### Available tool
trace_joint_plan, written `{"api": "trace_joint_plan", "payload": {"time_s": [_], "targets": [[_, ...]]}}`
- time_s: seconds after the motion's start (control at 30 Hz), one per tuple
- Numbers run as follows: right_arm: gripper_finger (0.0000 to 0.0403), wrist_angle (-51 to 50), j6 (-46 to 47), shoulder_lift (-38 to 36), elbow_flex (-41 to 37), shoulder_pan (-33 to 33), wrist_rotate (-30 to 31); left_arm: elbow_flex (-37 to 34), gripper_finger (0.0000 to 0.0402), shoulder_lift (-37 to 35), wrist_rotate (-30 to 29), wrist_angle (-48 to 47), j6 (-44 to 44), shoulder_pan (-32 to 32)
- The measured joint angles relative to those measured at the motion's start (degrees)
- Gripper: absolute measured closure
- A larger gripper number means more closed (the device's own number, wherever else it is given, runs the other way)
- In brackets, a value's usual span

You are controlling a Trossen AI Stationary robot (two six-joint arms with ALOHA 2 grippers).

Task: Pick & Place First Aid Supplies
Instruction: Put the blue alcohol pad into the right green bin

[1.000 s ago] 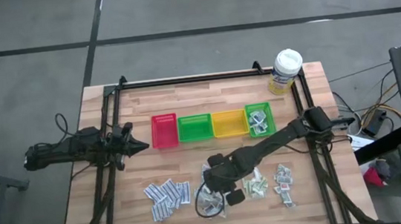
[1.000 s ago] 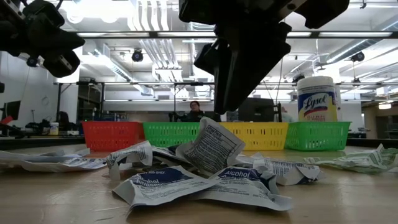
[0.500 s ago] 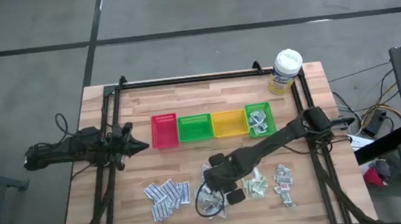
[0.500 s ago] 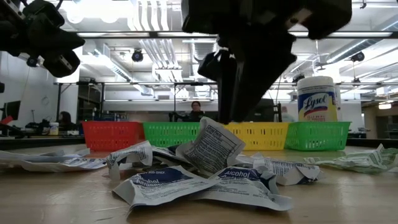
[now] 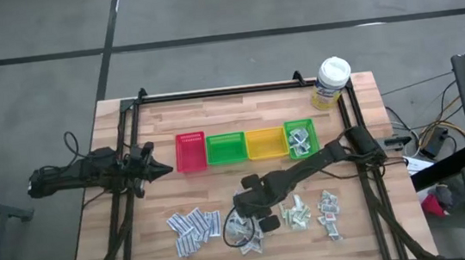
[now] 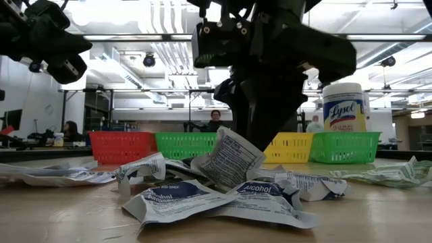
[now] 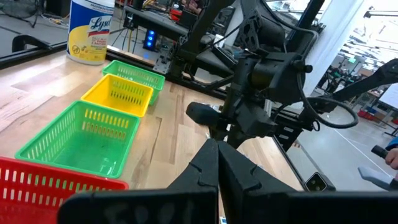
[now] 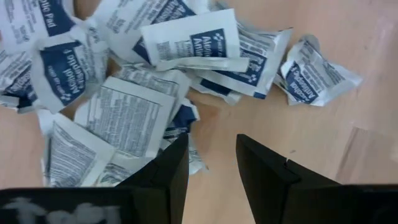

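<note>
The first aid supplies lie in loose heaps on the near half of the wooden table: white-blue sachets (image 5: 193,228), a middle heap of white-blue sachets (image 5: 245,235), pale green ones (image 5: 295,217) and white-red ones (image 5: 329,209). My right gripper (image 8: 211,152) points steeply down, open, low over the far edge of the middle heap (image 8: 155,74). In the low view it (image 6: 260,138) stands just behind an upturned sachet (image 6: 229,158). My left gripper (image 5: 166,169) waits shut at the table's left, next to the red bin. My right gripper comes at the middle heap from above. One fingertip (image 8: 177,158) overlaps a printed sachet (image 8: 134,118), the other (image 8: 252,152) is over bare wood. Whether either one touches a sachet, I cannot tell.
A row of bins stands across the table's middle: red (image 5: 191,152), green (image 5: 225,148), yellow (image 5: 265,142) and a small green one (image 5: 300,138) holding a few sachets. A yellow wipes tub (image 5: 331,82) is at the far right corner. A black frame runs around the table.
My right gripper has come down toward the middle heap, staying over its far edge. The sachets have not moved.
</note>
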Motion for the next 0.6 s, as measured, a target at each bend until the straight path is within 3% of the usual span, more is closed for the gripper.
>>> {"api": "trace_joint_plan", "payload": {"time_s": [0.6], "targets": [[0.0283,-2.5,1.8,0.0,-0.1,-0.2,-0.4,0.0,0.0401,0.0,0.0,0.0,0.0,0.0]]}}
